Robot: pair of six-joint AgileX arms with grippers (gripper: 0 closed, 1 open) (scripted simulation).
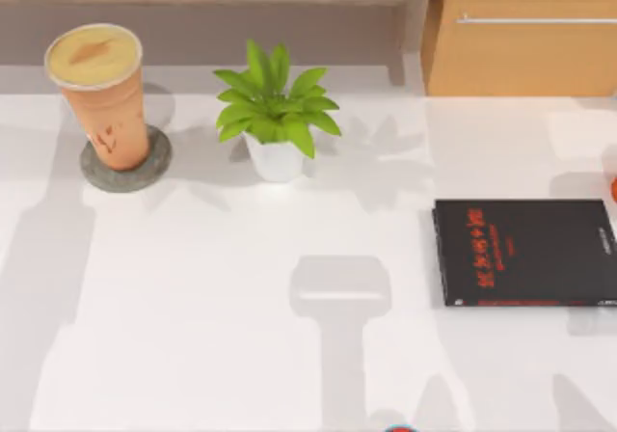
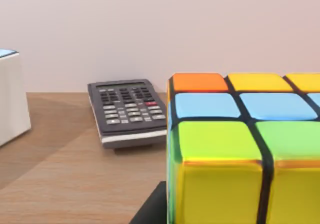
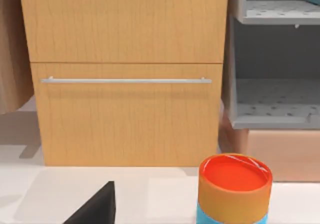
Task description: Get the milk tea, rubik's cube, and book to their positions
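Looking through my left wrist view, I see the cube (image 2: 245, 149) pressed up close, with orange, yellow, light blue and green stickers on a black grid. A dark edge shows just beside its lower corner, but I cannot tell how far my left fingers are spread or whether they hold it. Beyond the cube a dark calculator (image 2: 127, 111) lies flat on a wooden surface (image 2: 60, 174), well apart from a white block (image 2: 12, 99).

The tea (image 1: 101, 94) stands upright on a grey coaster (image 1: 125, 162) at the counter's (image 1: 193, 307) far left, an orange-tan cup with a creamy top. A plant (image 1: 275, 119) sits near it; a black book (image 1: 525, 252) lies flat at the right.

My right wrist view faces a wooden drawer (image 3: 125, 74) and an orange-lidded can (image 3: 235, 189); I cannot tell how my right fingers stand.
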